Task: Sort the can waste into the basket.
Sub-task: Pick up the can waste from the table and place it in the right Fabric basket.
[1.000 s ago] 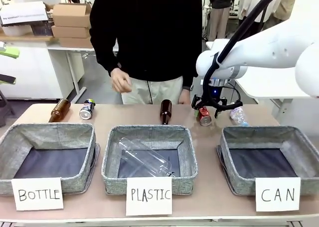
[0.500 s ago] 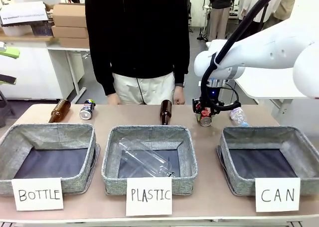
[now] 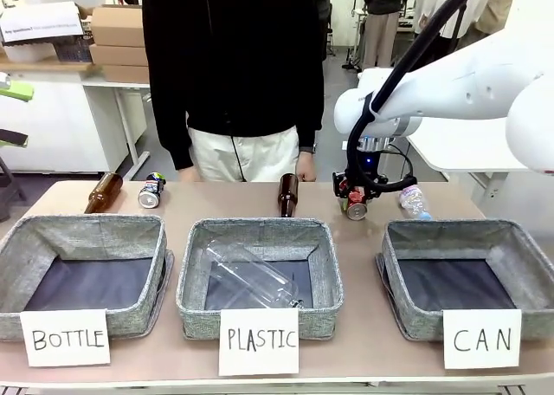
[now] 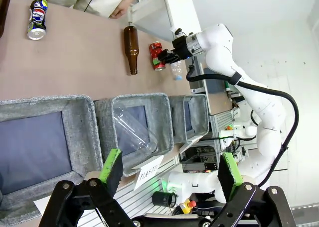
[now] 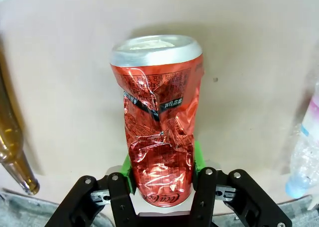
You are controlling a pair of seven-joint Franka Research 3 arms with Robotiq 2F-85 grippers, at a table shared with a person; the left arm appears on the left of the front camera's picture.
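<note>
Since the red can (image 3: 356, 209) belongs in the basket (image 3: 459, 231) signed CAN, just nearer the robot, the right gripper (image 3: 353, 196) grasps it at the far side of the table (image 3: 359, 347); the blue can (image 3: 151, 190) lies far left; from the left wrist, the left gripper (image 4: 171, 173) hangs idle, jaws apart; the right wrist shows green pads (image 5: 198, 162) clamped across the can's crumpled base.

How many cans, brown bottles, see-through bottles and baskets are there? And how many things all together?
Cans: 2 (red can, blue can)
Brown bottles: 2 (left brown bottle, middle brown bottle)
Clear bottles: 2 (big clear bottle, small clear bottle)
Baskets: 3 (BOTTLE basket, PLASTIC basket, CAN basket)
Total: 9
</note>
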